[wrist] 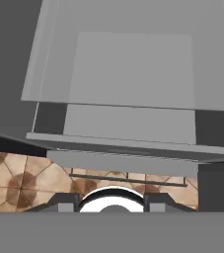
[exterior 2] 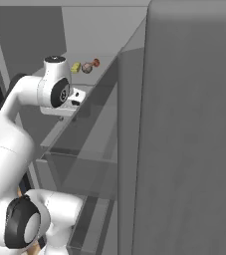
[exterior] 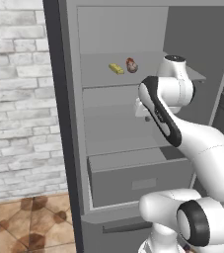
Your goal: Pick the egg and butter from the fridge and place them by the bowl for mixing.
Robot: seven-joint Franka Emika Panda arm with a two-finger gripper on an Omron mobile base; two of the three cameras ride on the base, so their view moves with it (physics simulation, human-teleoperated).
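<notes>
The fridge (exterior: 133,163) stands open, with its dark door edge (exterior: 59,123) at the left beside a brick wall (exterior: 15,99); the butter (exterior: 116,68) and the egg (exterior: 131,64) lie near each other, apart, on the upper shelf (exterior: 98,74); the end effector (exterior: 144,111) sits below that shelf, inside the fridge, open and holding nothing; the hand view looks down on the lower drawer (wrist: 128,123) and the tiled floor (wrist: 15,183).
</notes>
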